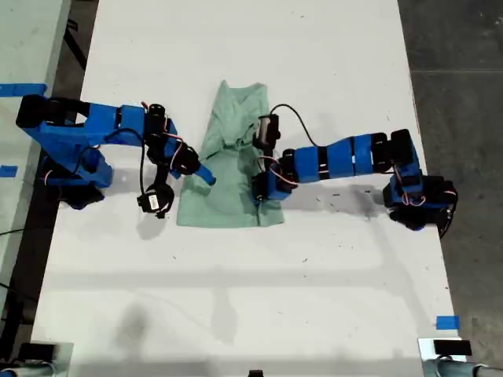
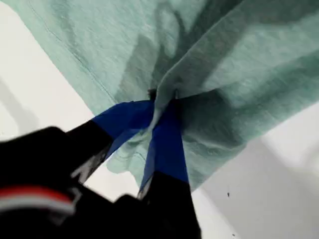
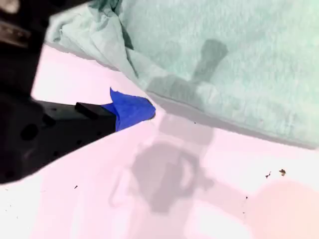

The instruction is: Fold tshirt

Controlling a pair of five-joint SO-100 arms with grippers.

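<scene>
My first gripper (image 2: 162,102) is pinching a raised fold of the tshirt (image 1: 232,169), which is lying mid-bench (image 1: 314,267). My second gripper (image 3: 132,109) is hovering beside its edge; whether it's open, I cannot tell.

The tips of my first end effector (image 2: 162,107) are buried in a pinched fold of the tshirt (image 2: 239,59), which runs past that picture's edges. Of my second end effector (image 3: 132,109) only one blue finger shows, so I cannot tell its opening.
</scene>
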